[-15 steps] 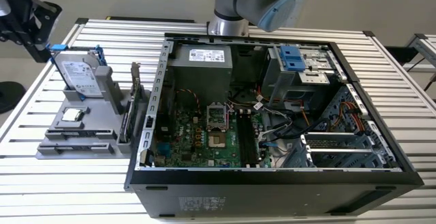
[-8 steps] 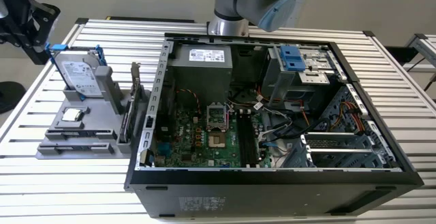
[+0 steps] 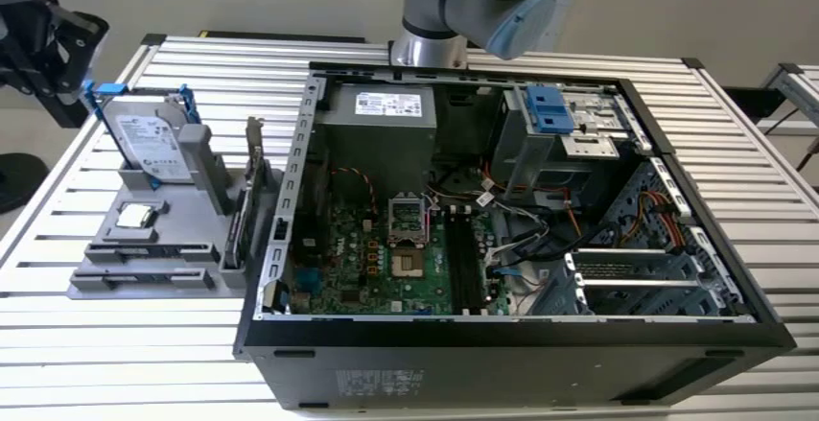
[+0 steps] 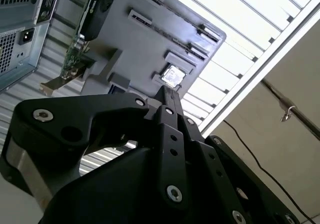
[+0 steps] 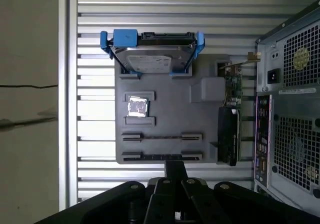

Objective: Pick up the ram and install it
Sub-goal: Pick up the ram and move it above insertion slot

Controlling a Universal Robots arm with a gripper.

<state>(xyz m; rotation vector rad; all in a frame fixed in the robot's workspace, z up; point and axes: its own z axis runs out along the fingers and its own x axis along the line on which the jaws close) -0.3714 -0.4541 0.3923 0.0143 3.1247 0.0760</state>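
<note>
Gripper (image 5: 175, 168), fingers pressed together, hovers over the grey holder tray (image 5: 200, 114) edge beside two long narrow slots (image 5: 161, 136); processor chip (image 5: 137, 106) and blue-bracketed hard drive (image 5: 152, 54) sit farther along.

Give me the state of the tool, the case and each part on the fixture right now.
tool: shut, nothing visibly held.
computer case: on its side, panel off, interior open.
hard drive: upright in its blue bracket on the gray fixture.
processor chip: flat in its fixture pocket.
graphics card: on edge in the fixture, beside the computer case.
ram: cannot tell whether it sits in the fixture slots.
</note>
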